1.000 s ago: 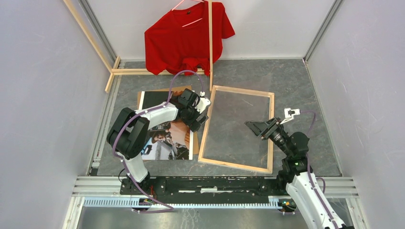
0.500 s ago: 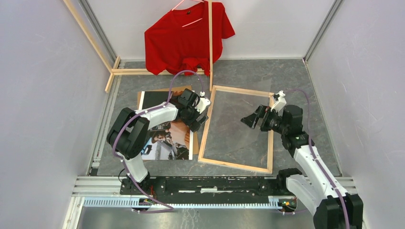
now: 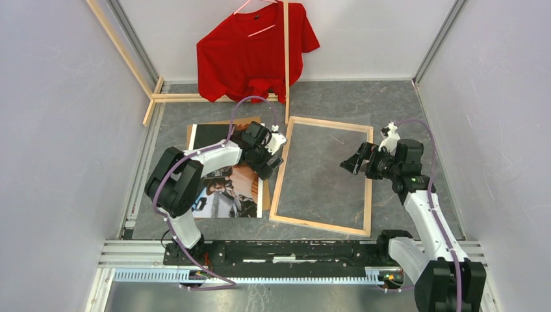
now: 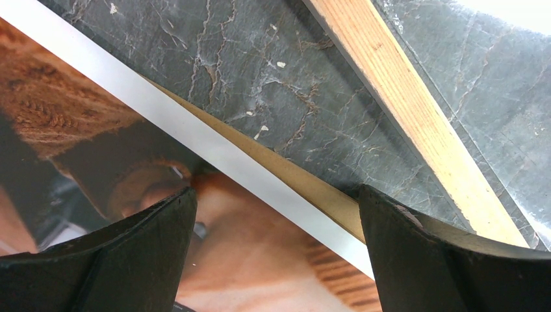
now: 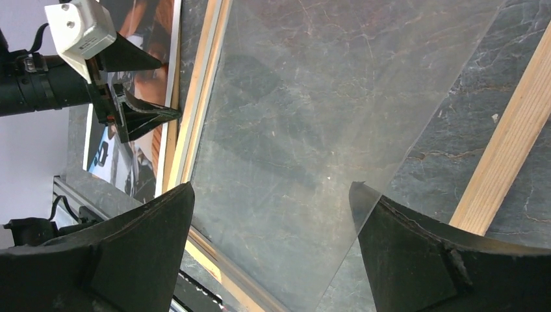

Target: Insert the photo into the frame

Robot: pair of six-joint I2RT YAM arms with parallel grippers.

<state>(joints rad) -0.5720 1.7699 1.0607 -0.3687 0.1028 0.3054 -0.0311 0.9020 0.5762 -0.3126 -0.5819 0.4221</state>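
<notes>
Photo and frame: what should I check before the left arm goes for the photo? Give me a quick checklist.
1. Left end effector open above the right edge of the photo: ok.
2. Right end effector open, empty, over the frame: ok.
3. Photo lying face up, outside the frame: ok.
4. Frame flat, bare wood up: ok.
5. Clear sheet seated in the frame: cannot tell; bare table shows between its edge and the right rail.
6. Photo edge separable from cardboard sheet beneath: cannot tell.
</notes>
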